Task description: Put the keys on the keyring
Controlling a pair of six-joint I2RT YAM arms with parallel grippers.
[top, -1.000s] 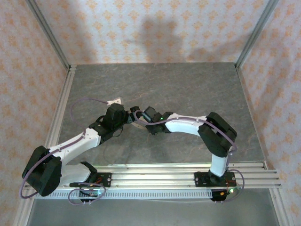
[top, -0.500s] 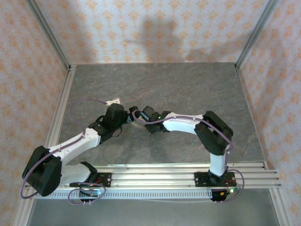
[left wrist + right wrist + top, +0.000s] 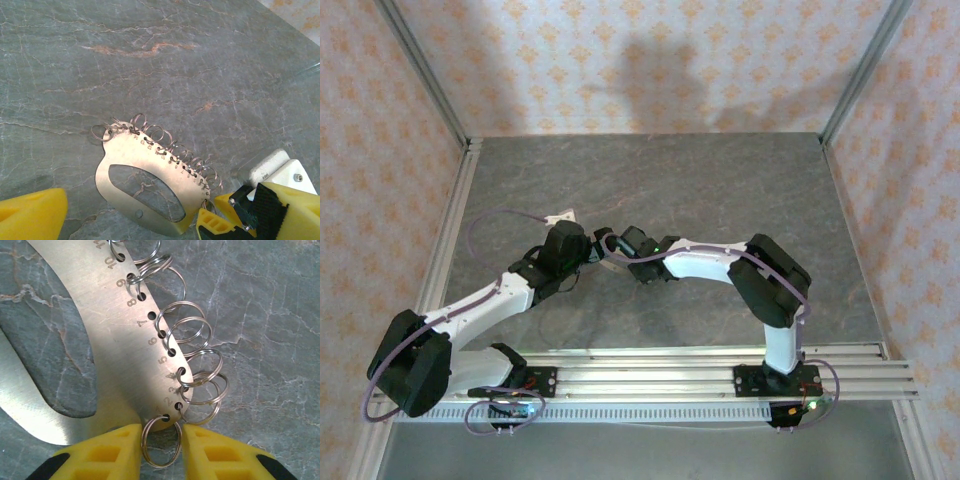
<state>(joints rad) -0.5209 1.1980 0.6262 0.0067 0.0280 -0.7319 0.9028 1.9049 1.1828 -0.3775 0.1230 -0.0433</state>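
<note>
One metal keyring plate (image 3: 150,157) carries roughly a dozen split rings (image 3: 159,134).

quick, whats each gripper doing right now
left gripper: open, holding nothing.
right gripper: fingertips either side of the end split ring on the metal plate; whether it is gripped cannot be told.

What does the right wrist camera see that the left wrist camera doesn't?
Right wrist: big stamped numbers beside the holes, and one ring between the right gripper's yellow fingertips. Left wrist: the metal plate's curved outline with its long cutout, plus the full row of rings. Both: the plate, its rings and the grey stone table.
</note>
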